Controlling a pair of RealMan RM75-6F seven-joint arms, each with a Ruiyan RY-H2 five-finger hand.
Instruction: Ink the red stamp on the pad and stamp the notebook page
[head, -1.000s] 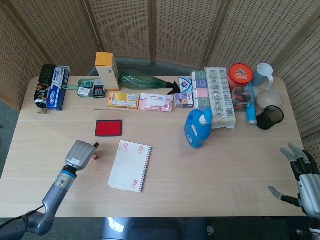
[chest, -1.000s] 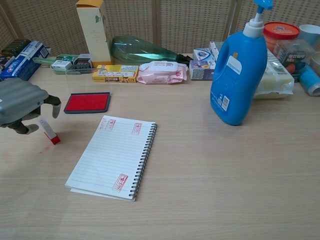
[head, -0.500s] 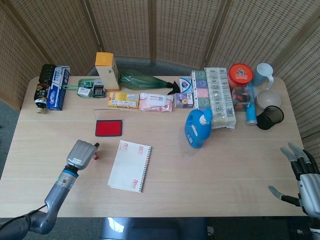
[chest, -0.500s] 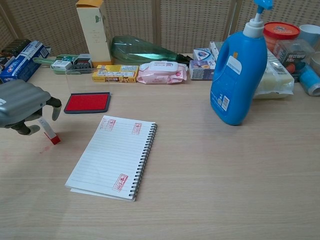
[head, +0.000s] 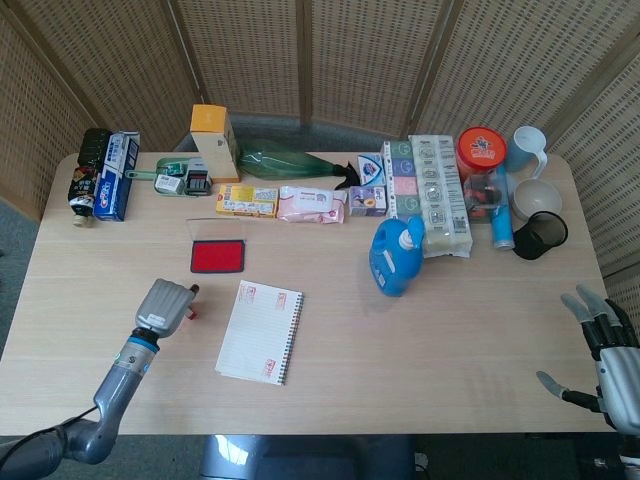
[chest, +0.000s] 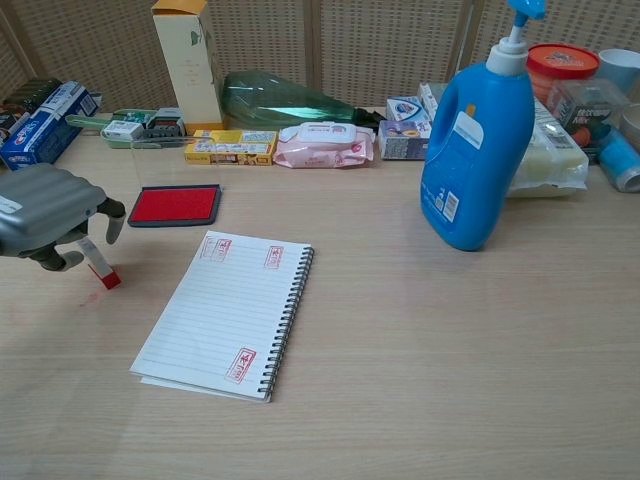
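In the chest view my left hand (chest: 45, 215) is at the left table edge, fingers curled over the top of the red stamp (chest: 100, 268). The stamp leans, its red base touching the table left of the notebook (chest: 225, 310). From the head view the hand (head: 165, 305) hides most of the stamp (head: 191, 311). The open notebook (head: 260, 330) shows four red prints on its lined page. Behind it lies the red ink pad (chest: 175, 205), also the ink pad (head: 218, 256), apart from the hand. My right hand (head: 600, 350) hangs off the table's right front corner, fingers spread, holding nothing.
A blue detergent bottle (chest: 475, 140) stands right of the notebook. Boxes, a tissue pack (chest: 322, 142), a green bottle (chest: 285, 100) and a tall carton (chest: 190, 60) line the back. Cups and a red-lidded jar (head: 482, 148) crowd the back right.
My left hand has drifted slightly right. The stamp's base stays on the same spot. The right hand has not moved.
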